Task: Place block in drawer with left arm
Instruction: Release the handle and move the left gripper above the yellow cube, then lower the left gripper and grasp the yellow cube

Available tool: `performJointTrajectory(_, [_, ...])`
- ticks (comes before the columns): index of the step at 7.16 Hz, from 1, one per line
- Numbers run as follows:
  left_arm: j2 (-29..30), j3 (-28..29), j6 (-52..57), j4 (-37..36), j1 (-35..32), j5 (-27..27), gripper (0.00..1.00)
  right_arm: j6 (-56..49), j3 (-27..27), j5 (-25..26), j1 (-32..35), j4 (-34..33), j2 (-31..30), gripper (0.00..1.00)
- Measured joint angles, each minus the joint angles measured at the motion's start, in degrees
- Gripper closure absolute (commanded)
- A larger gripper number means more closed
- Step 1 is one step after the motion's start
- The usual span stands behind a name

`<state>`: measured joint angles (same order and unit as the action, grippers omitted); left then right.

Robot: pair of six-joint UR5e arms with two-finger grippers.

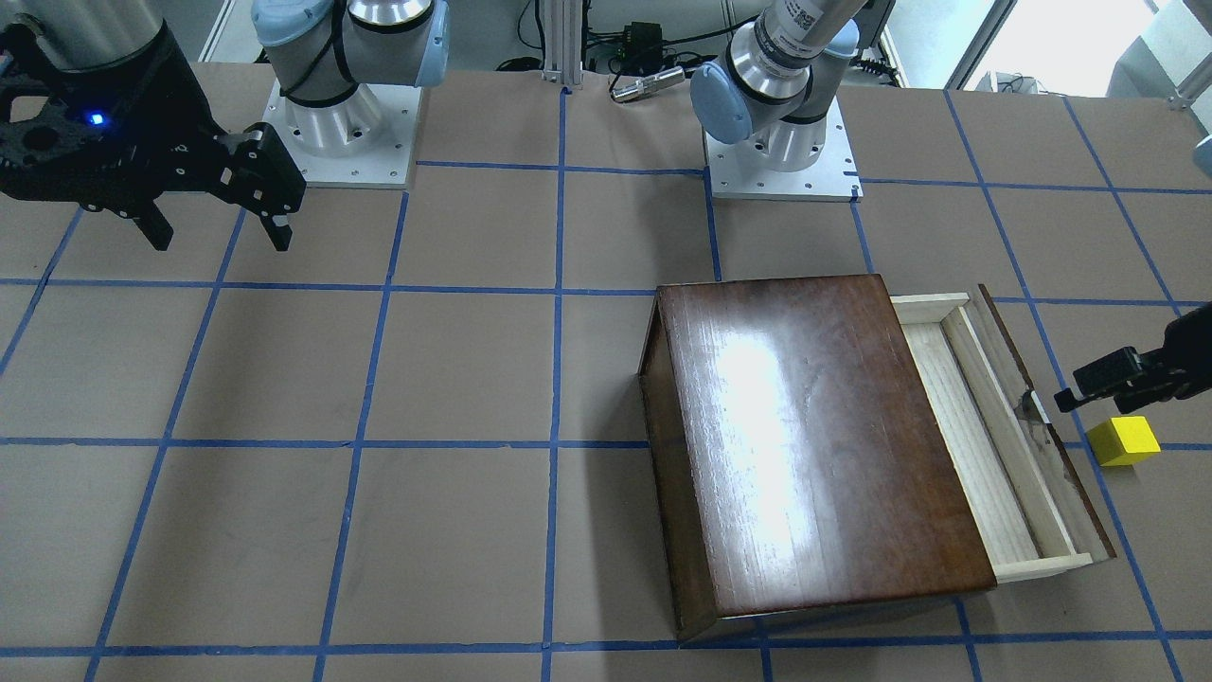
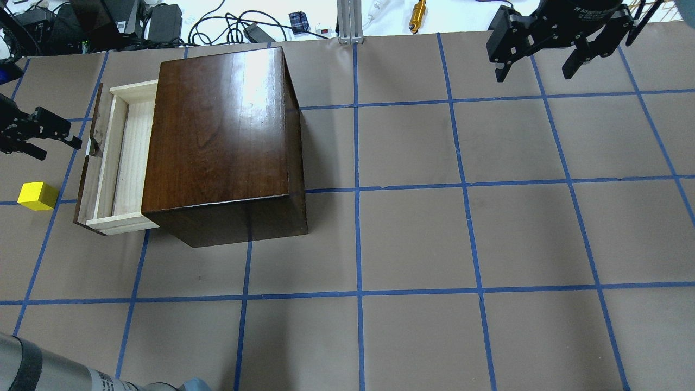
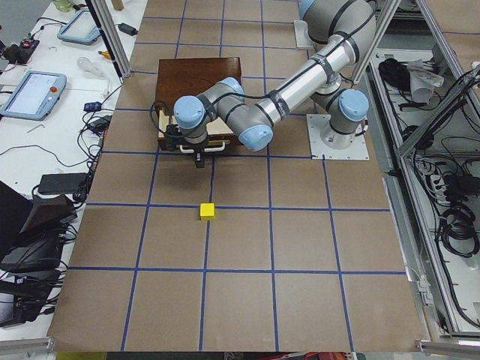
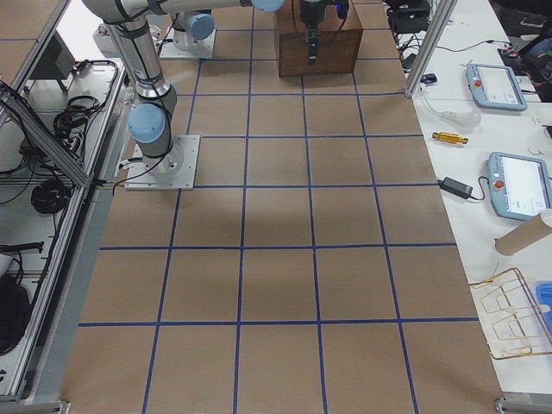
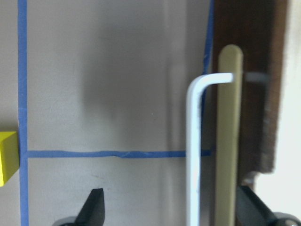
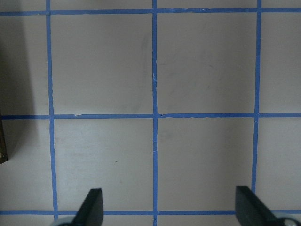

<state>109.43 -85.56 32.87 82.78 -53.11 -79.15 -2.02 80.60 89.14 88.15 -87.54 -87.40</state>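
The yellow block (image 2: pixel 37 196) lies on the table just outside the drawer's dark front panel; it also shows in the front view (image 1: pixel 1123 441) and at the left edge of the left wrist view (image 5: pixel 7 157). The drawer (image 2: pixel 122 157) stands pulled out of the dark-brown box (image 2: pixel 222 136), and its pale inside holds nothing. My left gripper (image 2: pixel 59 149) is open and empty, beside the drawer's metal pull (image 5: pixel 195 141), a short way from the block. My right gripper (image 2: pixel 537 60) is open and empty, raised far off at the other end of the table.
The table is brown paper with a grid of blue tape (image 2: pixel 355 190). Cables and small tools (image 2: pixel 418 11) lie beyond the far edge. The two arm bases (image 1: pixel 341 142) stand at the robot's side of the table.
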Motion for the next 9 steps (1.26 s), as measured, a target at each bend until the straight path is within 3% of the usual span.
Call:
performJointTrajectory(2, [-2.0,2.5,0.2,4.6,-0.2,-0.7,0.0,0.0,0.0,0.0,0.0,0.0,0.0,0.0])
performJointTrajectory(5, [-2.4,3.2,8.7,4.9,1.5,-6.3,0.0,0.0,0.0,0.0,0.0,0.0,0.0,0.0])
performJointTrajectory(9, [1.5,2.5,31.5,-2.6,5.6,-14.2,0.0,0.0,0.0,0.1,0.0,0.0,0.0,0.0])
